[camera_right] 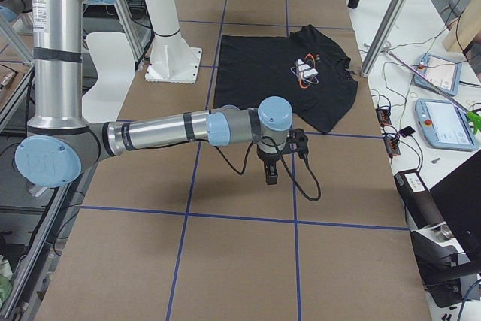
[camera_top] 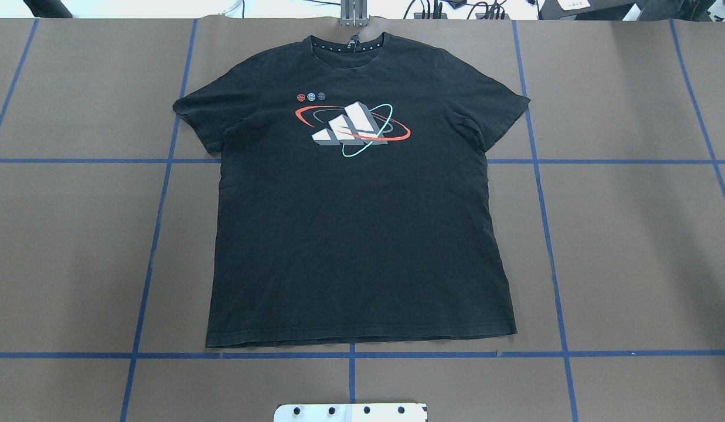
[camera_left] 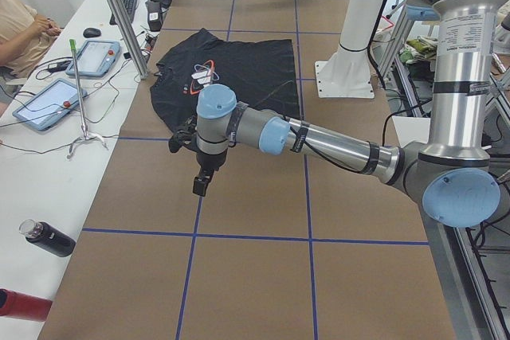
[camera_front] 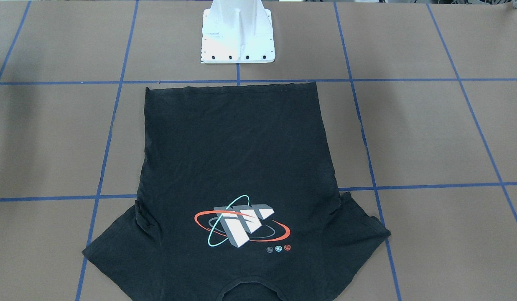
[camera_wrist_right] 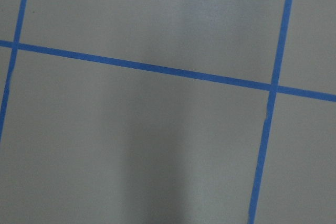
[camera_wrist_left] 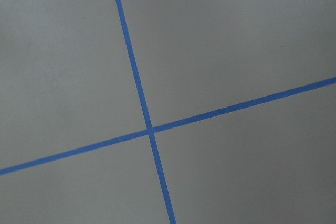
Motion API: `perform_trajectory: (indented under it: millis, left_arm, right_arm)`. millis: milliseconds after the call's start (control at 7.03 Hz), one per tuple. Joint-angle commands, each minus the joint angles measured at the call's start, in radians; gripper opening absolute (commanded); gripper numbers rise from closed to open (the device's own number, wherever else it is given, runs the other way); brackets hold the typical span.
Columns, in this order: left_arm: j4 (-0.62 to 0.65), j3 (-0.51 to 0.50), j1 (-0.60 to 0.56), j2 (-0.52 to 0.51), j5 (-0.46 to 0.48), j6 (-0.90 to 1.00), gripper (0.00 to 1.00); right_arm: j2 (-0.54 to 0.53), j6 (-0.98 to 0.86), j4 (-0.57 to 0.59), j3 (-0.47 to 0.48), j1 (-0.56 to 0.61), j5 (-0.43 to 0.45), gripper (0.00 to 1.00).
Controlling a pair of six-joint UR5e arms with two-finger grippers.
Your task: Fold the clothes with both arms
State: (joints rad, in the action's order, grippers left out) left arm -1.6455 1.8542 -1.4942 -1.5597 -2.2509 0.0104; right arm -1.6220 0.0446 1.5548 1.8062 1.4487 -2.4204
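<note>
T-shirt (camera_top: 356, 234) flat, print up, mid-table (camera_top: 632, 234), collar at far edge, hem near pedestal base (camera_front: 237, 37). Folding not begun. Left gripper (camera_left: 202, 189) and right gripper (camera_right: 270, 177) hang toward opposite table ends, apart from shirt; open or closed: cannot tell. Next, likely: 2 arms reach in, pinch matching edges.

A robotics lab: a brown-covered desk (camera_top: 632, 234) gridded with blue tape (camera_top: 456, 354), a white pedestal (camera_front: 237, 37) bolted at its robot-side edge, a left arm (camera_left: 335, 145) and right arm (camera_right: 158, 133) on it, and a side desk (camera_left: 32, 197) with a tablet (camera_left: 44, 105) and a seated person (camera_left: 20, 33).
</note>
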Motion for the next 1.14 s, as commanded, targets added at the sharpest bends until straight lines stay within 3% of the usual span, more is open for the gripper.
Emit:
perform_trajectory:
  millis: [0, 285, 569, 711, 854, 996]
  left_arm:
    - [-0.039, -0.006, 0.005, 0.003, -0.001, -0.003, 1.0]
    - [-0.092, 0.0, 0.006, 0.004, -0.019, -0.007, 1.0]
    - [-0.14, -0.015, 0.006, 0.003, -0.03, -0.006, 1.0]
    - [-0.195, -0.039, 0.006, 0.003, -0.03, -0.007, 1.0]
    - [-0.197, -0.044, 0.006, 0.004, -0.029, -0.007, 1.0]
    - [-0.198, -0.043, 0.006, 0.004, -0.03, -0.009, 1.0]
  right_arm:
    - [0.116, 0.131, -0.139, -0.114, -0.049, -0.006, 1.0]
    - [0.316, 0.393, -0.171, -0.242, -0.119, 0.007, 1.0]
    - [0.445, 0.537, -0.343, -0.402, -0.157, 0.021, 1.0]
    - [0.488, 0.699, -0.495, -0.494, -0.212, 0.087, 1.0]
    - [0.532, 0.857, -0.625, -0.575, -0.281, 0.212, 0.99]
    - [0.595, 1.065, -0.657, -0.619, -0.351, 0.306, 0.98]
